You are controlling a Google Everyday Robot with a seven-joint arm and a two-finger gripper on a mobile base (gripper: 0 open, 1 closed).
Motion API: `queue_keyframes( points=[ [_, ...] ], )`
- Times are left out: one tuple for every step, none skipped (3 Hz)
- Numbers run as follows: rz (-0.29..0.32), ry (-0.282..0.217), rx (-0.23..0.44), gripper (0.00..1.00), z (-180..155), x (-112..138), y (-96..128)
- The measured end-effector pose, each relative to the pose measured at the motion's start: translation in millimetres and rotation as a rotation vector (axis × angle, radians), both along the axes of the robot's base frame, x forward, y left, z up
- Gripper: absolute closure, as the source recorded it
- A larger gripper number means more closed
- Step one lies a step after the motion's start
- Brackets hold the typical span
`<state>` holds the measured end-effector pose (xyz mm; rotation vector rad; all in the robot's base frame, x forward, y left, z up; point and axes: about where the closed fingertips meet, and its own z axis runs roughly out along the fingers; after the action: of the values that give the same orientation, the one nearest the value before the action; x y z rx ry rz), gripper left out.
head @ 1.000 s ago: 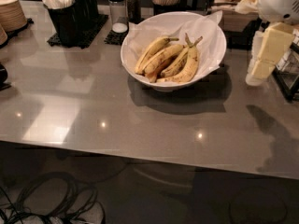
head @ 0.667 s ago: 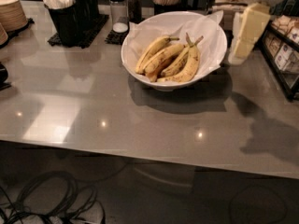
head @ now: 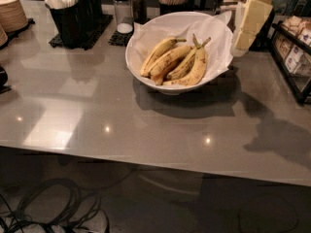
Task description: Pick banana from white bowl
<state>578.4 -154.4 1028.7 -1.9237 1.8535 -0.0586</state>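
A grey, glossy desk (head: 97,110) fills my view, ceiling lights glinting off it and loose cables (head: 48,208) lying on the floor below. Along the back edge I see a stack of tan plates (head: 10,14), a black caddy of white cutlery (head: 73,14) and a wire rack of packets (head: 294,52) off to the right.

The white bowl (head: 146,64) sits toward the back, right of centre, lined with crumpled paper. The banana (head: 158,56) I'm after, as best I can judge, is the single freckled one on the left of the pile. It lies inside the bowl against its neighbours, with its dark stem pointing up and right.

The tool (head: 245,33) hangs just beside the bowl's right rim, above desk level and not over the fruit. It is open.

So the task is barely started: nothing is gripped and every banana is in the bowl. The reach over the rim, the descent, the grasp and the lift all remain.

Against a second ago, the tool has swung left from well out to the right and now sits close to the rim. Bowl and bananas haven't shifted.
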Motion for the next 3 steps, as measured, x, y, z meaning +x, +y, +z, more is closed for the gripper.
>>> queue_keyframes(
  points=[
    [0.119, -0.006, 0.018, 0.0, -11.1, 30.3, 38.0],
    [0.234, -0.056, 0.029, 0.18, -8.1, 64.4, 84.2],
    [0.231, -0.067, 0.036, 0.16, -10.9, 70.0, 87.1]
  ],
)
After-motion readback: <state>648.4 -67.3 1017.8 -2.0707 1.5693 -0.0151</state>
